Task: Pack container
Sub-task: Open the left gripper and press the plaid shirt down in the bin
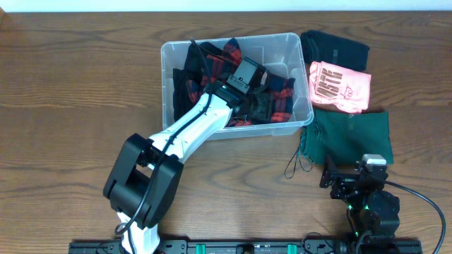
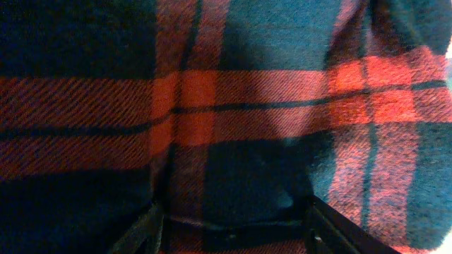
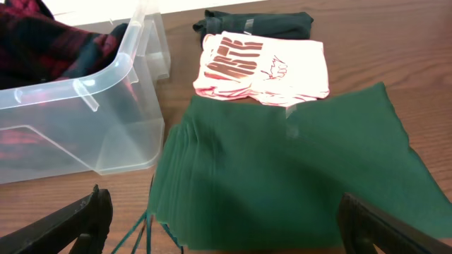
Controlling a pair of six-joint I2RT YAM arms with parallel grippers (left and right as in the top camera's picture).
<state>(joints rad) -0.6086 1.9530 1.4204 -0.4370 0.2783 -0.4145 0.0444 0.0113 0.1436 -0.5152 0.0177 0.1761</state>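
Found the container in the upper middle of the overhead frame, standing on the desk, long side running across. Saw a red-and-black plaid garment heaped inside, covering the left and middle, with bare clear plastic at the upper right corner.

Traced the left arm from the lower left of the frame, slanting up and rightward over the near wall and down into the bin. Caught the left gripper pushed against the plaid, fingers well apart at the bottom edge of the wrist view, cloth filling everything between and beyond; pinched on nothing.

Noted the right arm folded low at the lower right. Saw the right gripper spread wide and holding nothing, above the near edge of a folded green garment. Beyond that, toward the top, spotted a pink printed shirt, then a dark garment, all just right of the container.
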